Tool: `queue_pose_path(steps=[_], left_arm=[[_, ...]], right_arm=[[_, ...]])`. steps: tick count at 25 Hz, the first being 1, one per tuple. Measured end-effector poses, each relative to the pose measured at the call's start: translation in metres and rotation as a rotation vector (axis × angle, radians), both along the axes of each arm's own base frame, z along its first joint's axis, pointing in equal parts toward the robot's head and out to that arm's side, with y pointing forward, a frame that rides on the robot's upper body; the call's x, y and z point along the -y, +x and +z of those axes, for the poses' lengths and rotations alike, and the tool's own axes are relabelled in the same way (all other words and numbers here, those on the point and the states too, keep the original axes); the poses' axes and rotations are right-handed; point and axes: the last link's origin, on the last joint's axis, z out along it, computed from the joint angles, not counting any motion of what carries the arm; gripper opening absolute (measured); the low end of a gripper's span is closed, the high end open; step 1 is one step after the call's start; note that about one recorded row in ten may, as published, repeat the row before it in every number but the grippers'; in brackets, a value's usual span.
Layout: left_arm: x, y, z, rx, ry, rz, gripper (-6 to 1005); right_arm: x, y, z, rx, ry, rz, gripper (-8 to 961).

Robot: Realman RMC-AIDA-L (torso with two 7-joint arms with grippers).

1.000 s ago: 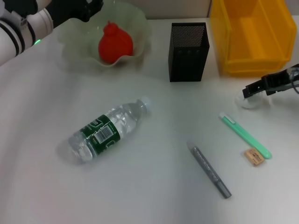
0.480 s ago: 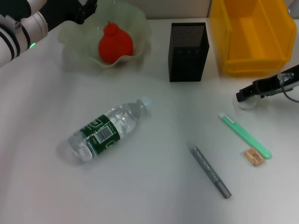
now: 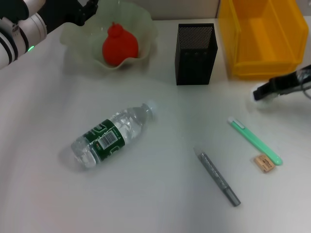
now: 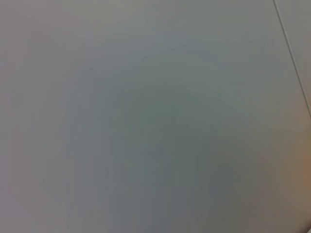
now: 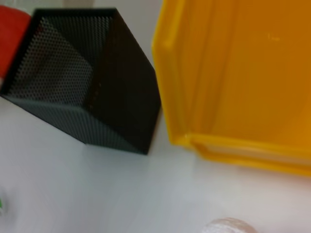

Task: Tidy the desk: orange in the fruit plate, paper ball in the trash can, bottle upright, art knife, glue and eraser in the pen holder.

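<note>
Paper ball (image 3: 256, 93) at right gripper (image 3: 260, 93) fingers; grip state unclear, near trash can (image 3: 260, 39).

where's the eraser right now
In the head view, the eraser lies on the robot's right of the desk, just beside the lower end of the green art knife.

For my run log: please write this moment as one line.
orange: in fruit plate | bottle: lying | right gripper: at paper ball | left gripper: by plate
</note>
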Motion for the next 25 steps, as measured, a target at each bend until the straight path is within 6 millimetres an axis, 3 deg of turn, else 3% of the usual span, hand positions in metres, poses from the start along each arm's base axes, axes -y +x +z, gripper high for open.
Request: queue_pose_path(steps=[3,4,7,9,14,16,21,25], left_arm=[[0.000,0.000,0.000,0.000,0.001,0.002,602],[0.000,-0.001,0.000,0.001,0.001,0.003,602],[0.001,-0.003,0.001,0.010,0.003,0.013,602],[0.002,-0.005,0.002,0.021,0.009,0.022,602],[0.004,-0.008,0.007,0.069,0.007,0.048,603],[0.004,-0.007,0.009,0.092,-0.008,0.060,603],[0.013,0.003,0.010,0.142,-0.134,0.115,603],[0.029,0.027,0.017,0.116,-0.245,0.113,603]], right_arm=[[0.000,-0.014,0.021,-0.015,0.020,0.017,417],[-0.001,-0.025,0.037,-0.013,0.048,0.040,414],[-0.003,-0.036,0.054,0.004,0.091,0.064,405],[-0.009,-0.045,0.079,0.041,0.181,0.108,399],[-0.024,-0.049,0.094,0.070,0.314,0.164,389],[-0.034,-0.047,0.091,0.088,0.362,0.190,388],[-0.055,-0.036,0.061,0.125,0.367,0.230,386],[-0.062,-0.032,0.043,0.147,0.361,0.267,385]])
